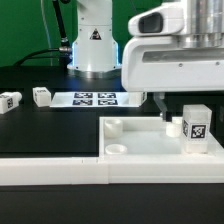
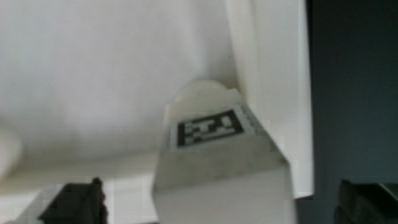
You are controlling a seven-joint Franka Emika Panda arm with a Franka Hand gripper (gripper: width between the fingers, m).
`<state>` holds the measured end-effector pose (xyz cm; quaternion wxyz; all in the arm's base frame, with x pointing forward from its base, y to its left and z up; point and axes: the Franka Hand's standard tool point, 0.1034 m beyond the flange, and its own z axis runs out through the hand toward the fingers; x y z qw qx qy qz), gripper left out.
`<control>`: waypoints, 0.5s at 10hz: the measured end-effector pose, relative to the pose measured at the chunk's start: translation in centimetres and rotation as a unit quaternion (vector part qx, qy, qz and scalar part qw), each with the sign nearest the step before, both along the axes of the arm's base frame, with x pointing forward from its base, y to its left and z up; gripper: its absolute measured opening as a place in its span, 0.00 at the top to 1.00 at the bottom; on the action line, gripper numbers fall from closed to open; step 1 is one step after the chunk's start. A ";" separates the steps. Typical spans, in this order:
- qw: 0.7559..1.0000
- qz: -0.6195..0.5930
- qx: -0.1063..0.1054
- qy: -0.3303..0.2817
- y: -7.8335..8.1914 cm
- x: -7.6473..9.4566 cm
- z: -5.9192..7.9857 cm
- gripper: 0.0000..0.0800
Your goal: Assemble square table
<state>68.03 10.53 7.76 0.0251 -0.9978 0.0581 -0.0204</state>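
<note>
The square tabletop (image 1: 140, 138) lies flat at the exterior view's front right, a white slab with a raised rim and round bosses. One white tagged leg (image 1: 195, 125) stands upright on its right part. My gripper (image 1: 176, 106) hangs right above that leg, open, its dark fingers (image 1: 160, 102) apart. In the wrist view the leg (image 2: 217, 150) sits between my fingertips (image 2: 71, 203) with a gap on each side; the gripper (image 2: 217, 205) touches nothing. Two loose legs (image 1: 10, 100) (image 1: 42, 96) lie on the black table at the left.
The marker board (image 1: 95, 99) lies flat in front of the robot base (image 1: 92, 45). The long white barrier wall (image 1: 50, 168) runs along the front edge and beside the tabletop.
</note>
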 end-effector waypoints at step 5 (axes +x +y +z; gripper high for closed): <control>1.000 -0.016 0.000 0.005 0.2 -0.1 -0.1 0.49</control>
